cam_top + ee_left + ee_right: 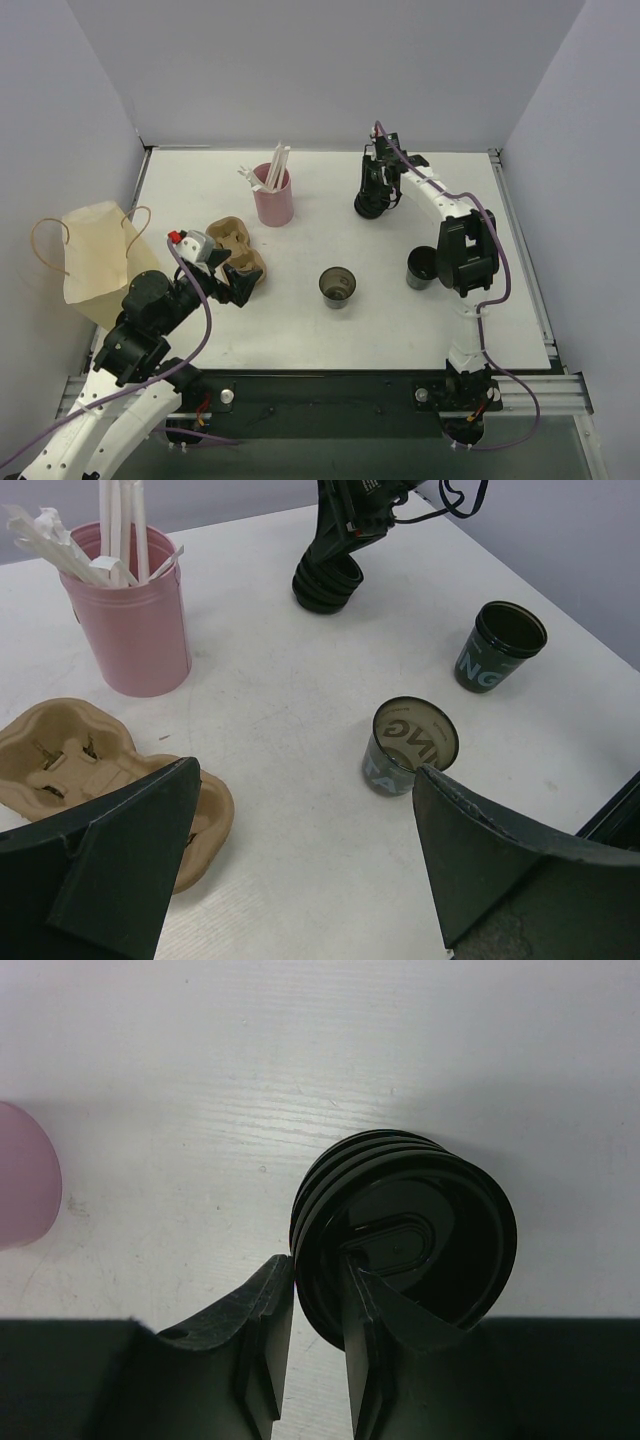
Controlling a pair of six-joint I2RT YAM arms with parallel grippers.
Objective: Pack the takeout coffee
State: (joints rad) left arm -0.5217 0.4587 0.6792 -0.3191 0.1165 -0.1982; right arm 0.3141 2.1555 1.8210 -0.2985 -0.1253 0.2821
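Right wrist view, right gripper (318, 1275) astride rim of black lid stack (430, 1210), left gripper (305, 775) spread wide over cup carrier (60, 760)

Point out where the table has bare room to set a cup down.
Bare: the near strip in front of the middle cup and right cup, and the far right corner past the lid stack. Crowded: the left, around carrier, straw holder and left gripper.
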